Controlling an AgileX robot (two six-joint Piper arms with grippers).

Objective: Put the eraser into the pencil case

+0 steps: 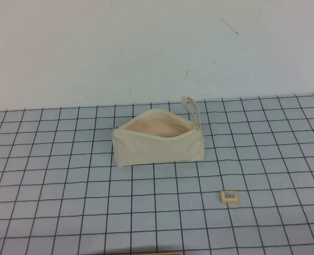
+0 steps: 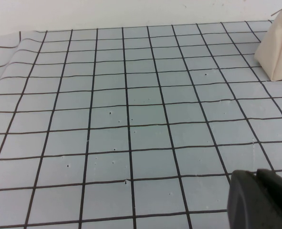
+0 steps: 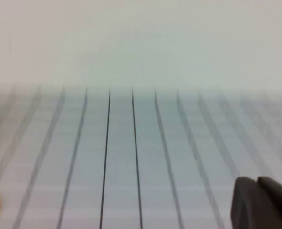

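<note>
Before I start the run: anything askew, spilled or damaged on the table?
Nothing stands out. The pencil case stands upright and unzipped on the grid mat, and the eraser lies flat, apart from it, on the robot's right. Left gripper and right gripper show only at their wrist views' edges, over bare mat.

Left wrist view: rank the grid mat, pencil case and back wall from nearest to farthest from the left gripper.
1. Grid mat: directly beneath the left gripper.
2. Pencil case: farther ahead, standing on the mat.
3. Back wall: beyond the mat's far edge.
Right gripper: over the mat too, in its own wrist view.
</note>
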